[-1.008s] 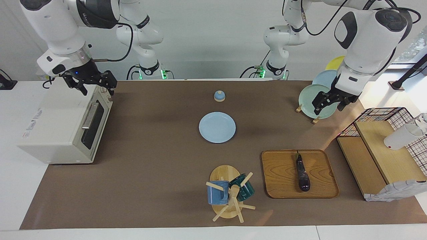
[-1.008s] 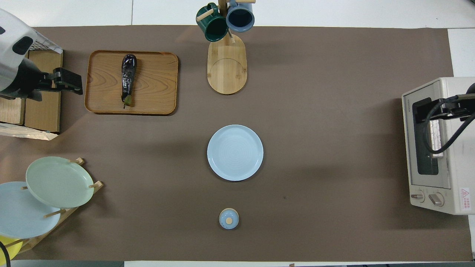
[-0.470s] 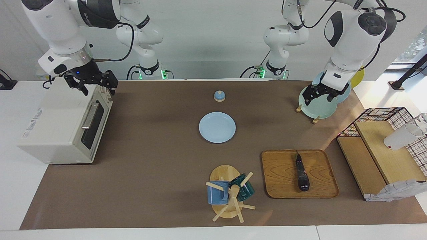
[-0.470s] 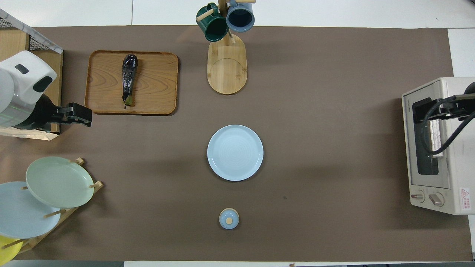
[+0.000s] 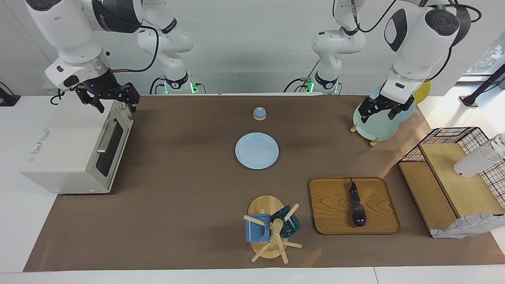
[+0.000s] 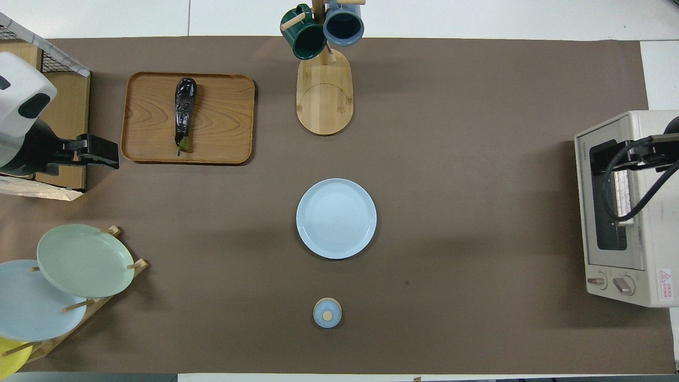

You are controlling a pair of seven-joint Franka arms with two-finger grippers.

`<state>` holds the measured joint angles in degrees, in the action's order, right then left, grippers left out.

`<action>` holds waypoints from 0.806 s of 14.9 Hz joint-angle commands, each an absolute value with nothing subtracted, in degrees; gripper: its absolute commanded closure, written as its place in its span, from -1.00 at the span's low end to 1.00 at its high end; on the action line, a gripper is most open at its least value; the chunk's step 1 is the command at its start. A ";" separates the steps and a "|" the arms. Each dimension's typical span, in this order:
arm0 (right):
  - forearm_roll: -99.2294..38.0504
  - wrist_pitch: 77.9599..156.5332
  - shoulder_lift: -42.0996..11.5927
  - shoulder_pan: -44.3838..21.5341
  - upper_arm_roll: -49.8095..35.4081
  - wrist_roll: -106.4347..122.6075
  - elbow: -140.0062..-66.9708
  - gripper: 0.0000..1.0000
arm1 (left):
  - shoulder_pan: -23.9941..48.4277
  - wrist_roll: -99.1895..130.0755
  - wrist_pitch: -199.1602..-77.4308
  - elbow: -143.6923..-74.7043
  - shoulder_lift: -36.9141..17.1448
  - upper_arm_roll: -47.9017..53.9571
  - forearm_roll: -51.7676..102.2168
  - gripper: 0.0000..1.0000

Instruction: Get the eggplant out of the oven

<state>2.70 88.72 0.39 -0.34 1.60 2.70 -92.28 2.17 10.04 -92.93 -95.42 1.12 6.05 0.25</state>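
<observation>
The dark purple eggplant point(image 5: 357, 205) point(image 6: 184, 113) lies crosswise on a wooden tray point(image 5: 331, 213) point(image 6: 223, 122) toward the left arm's end of the table, stem tip pointing toward the robots. The white oven point(image 5: 67, 150) point(image 6: 636, 212) stands at the right arm's end with its dark glass door up and closed. My right gripper point(image 5: 109, 99) point(image 6: 602, 159) hangs open just above the oven's top front corner. My left gripper point(image 5: 379, 112) point(image 6: 101, 153) is raised and open, holding nothing, over the mat beside the tray and the plate rack.
A light blue plate point(image 5: 257, 150) sits mid-table, with a small blue domed piece point(image 5: 259, 113) nearer the robots. A mug tree point(image 5: 271, 228) with two mugs stands beside the tray. A rack of plates point(image 5: 375, 126) and a wooden shelf with wire basket point(image 5: 453, 173) crowd the left arm's end.
The left arm has lifted and swung its gripper back toward the robots, still near the shelf and the tray. The right gripper has barely shifted. The eggplant has not moved.
</observation>
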 commanded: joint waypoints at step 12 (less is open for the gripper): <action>2.02 89.12 0.79 0.18 1.14 2.20 -92.29 -1.00 | 1.76 9.67 -88.33 -93.51 0.26 5.98 2.55 -1.00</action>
